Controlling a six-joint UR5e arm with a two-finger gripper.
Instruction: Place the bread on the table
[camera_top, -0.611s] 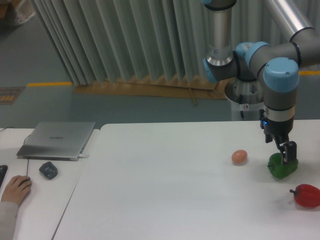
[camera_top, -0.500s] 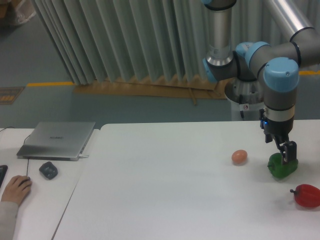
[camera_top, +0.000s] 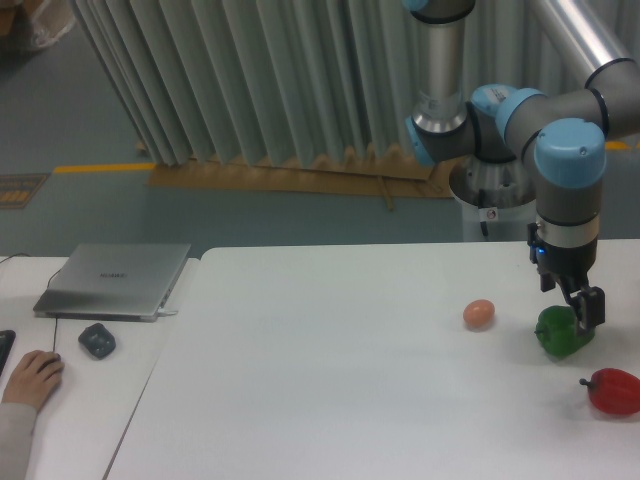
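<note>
The bread does not show in this view. The large white table (camera_top: 330, 350) carries a green pepper (camera_top: 555, 335) at the right. My gripper (camera_top: 588, 312) points down at the pepper's upper right edge, well above the table. Its fingers are dark, and they are open and hold nothing.
A small orange-brown egg (camera_top: 479, 313) lies left of the pepper. A red pepper (camera_top: 612, 390) lies at the right edge. On the smaller desk at the left are a closed laptop (camera_top: 115, 280), a mouse (camera_top: 97, 340) and a person's hand (camera_top: 30, 378).
My gripper and wrist have shifted a little to the right, from over the pepper's top to its right edge. The pepper, egg and red pepper have stayed put.
</note>
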